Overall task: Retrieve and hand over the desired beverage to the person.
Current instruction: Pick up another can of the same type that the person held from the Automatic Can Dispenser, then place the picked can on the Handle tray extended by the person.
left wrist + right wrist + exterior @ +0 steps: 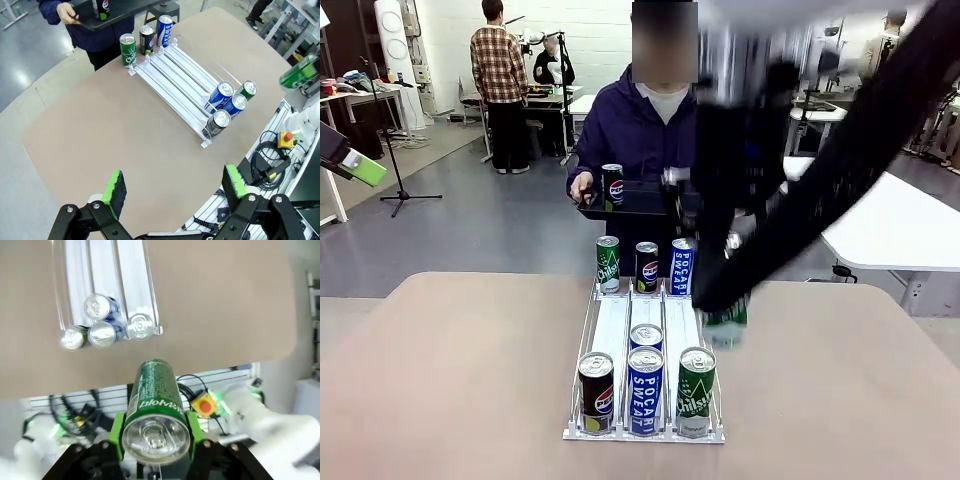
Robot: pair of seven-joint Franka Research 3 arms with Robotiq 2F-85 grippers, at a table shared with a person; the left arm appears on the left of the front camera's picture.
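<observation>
Left end effector (172, 192): we see it spread wide with nothing in it, hovering above the worktop's (100, 130) near-left part.
Can rack (645, 400): mid-worktop, cans at its near and far ends.
Green can (154, 410): clamped round its body by our right end effector (155, 432), right of the rack.
Handling: we judge it rigid, smooth, possibly slippery; mid-body hold suits.
Person (640, 130): far side, holding a black tray (630, 205).

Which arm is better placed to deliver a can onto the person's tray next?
The right. Its gripper is shut on a green can, lifted above the table. The left gripper is open and empty, back from the rack. The black tray already holds one Pepsi can.
</observation>
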